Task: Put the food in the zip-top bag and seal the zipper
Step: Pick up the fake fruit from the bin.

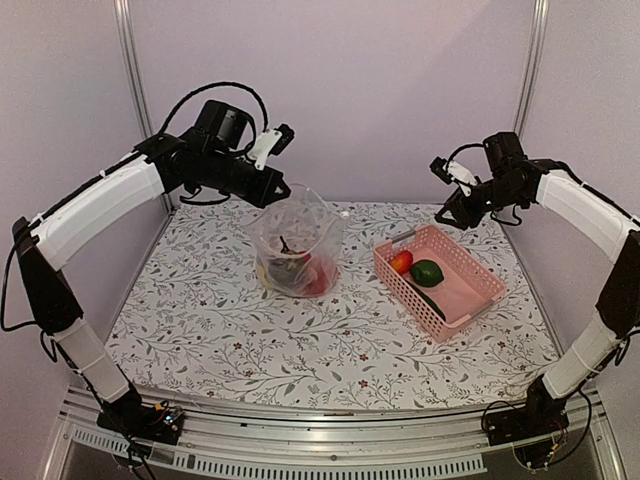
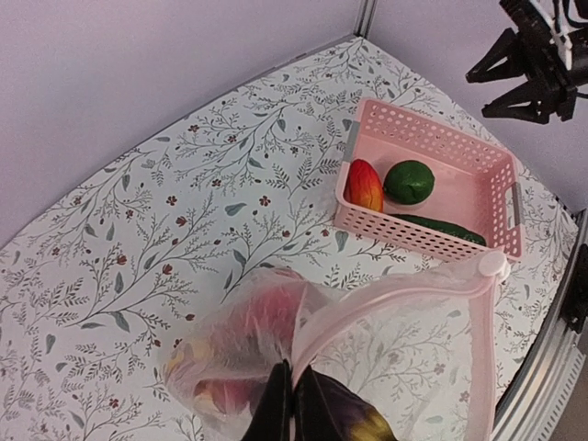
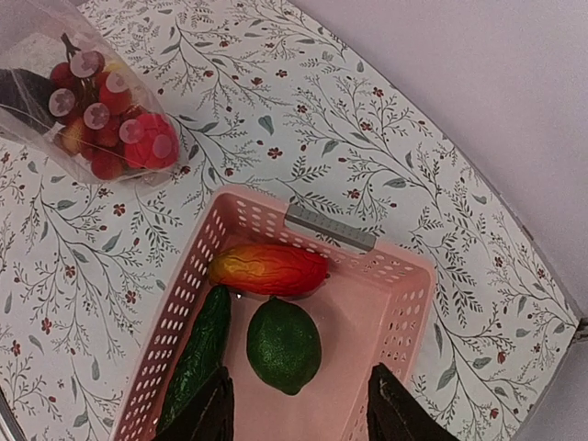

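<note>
The clear zip-top bag point(image 1: 297, 245) stands upright at the table's middle, holding small red fruits point(image 3: 110, 124) and a dark eggplant. My left gripper point(image 2: 294, 404) is shut on the bag's mouth edge, pinching the zipper point(image 2: 395, 294) strip and holding the mouth up. In the pink basket point(image 3: 404, 303) lie a red-orange pepper point(image 3: 268, 268), a round green fruit point(image 3: 283, 344) and a long green cucumber point(image 3: 197, 354). My right gripper point(image 3: 299, 381) hovers open above the basket, its fingers straddling the green fruit from well above, with nothing between them.
The pink basket point(image 1: 462, 290) sits right of the bag on the floral tablecloth. Purple walls with metal corner posts close in the back and sides. Both arms reach in from the near edge.
</note>
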`<state>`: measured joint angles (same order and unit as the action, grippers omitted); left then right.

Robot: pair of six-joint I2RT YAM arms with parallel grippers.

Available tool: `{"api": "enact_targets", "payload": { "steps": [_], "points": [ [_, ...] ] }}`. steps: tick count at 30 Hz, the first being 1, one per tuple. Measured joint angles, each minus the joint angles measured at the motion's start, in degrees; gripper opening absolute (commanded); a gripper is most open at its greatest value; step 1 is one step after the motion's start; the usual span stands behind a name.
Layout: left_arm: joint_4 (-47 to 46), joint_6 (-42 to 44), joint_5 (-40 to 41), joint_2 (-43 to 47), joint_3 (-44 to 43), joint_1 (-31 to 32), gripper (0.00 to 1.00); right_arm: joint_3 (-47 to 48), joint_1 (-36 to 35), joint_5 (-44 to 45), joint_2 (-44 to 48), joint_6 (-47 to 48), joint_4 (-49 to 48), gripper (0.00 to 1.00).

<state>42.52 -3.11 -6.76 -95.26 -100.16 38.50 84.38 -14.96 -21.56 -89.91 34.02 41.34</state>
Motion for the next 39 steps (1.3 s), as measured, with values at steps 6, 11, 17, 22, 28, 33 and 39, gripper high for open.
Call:
{"api": "enact_targets", "payload": {
  "steps": [6, 11, 17, 22, 28, 33, 39],
  "points": [
    [-1.36, 0.0, 0.2, 0.11, 1.49, 0.02, 0.0, -3.02, 1.53, 1.51, -4.04, -0.7, -0.83, 0.62],
    [-1.88, 0.0, 0.33, 0.22, 2.54, 0.02, 0.0, -3.37, 1.53, 2.8, -7.45, -0.63, -1.16, 0.65],
    [-2.6, 0.0, 0.96, 1.09, 3.74, 0.07, 0.0, -3.34, 1.53, 2.97, -10.75, -0.42, -1.14, 0.69],
    [-2.86, 0.0, 1.09, 1.18, 3.78, 0.07, 0.0, -3.32, 1.53, 2.75, -14.6, -0.28, -0.9, 0.71],
    [-2.86, 0.0, 1.09, 1.18, 3.78, 0.07, 0.0, -3.17, 1.53, 2.38, -17.92, -0.13, -0.17, 0.74],
    [-2.86, 0.0, 1.09, 1.18, 3.78, 0.07, 0.0, -2.43, 1.53, 2.1, -20.02, -0.02, 0.2, 0.75],
    [-2.86, -0.02, 1.07, 1.18, 3.78, 0.07, 0.0, -2.32, 1.53, 2.03, -21.94, 0.33, 0.33, 0.76]
  ]
}}
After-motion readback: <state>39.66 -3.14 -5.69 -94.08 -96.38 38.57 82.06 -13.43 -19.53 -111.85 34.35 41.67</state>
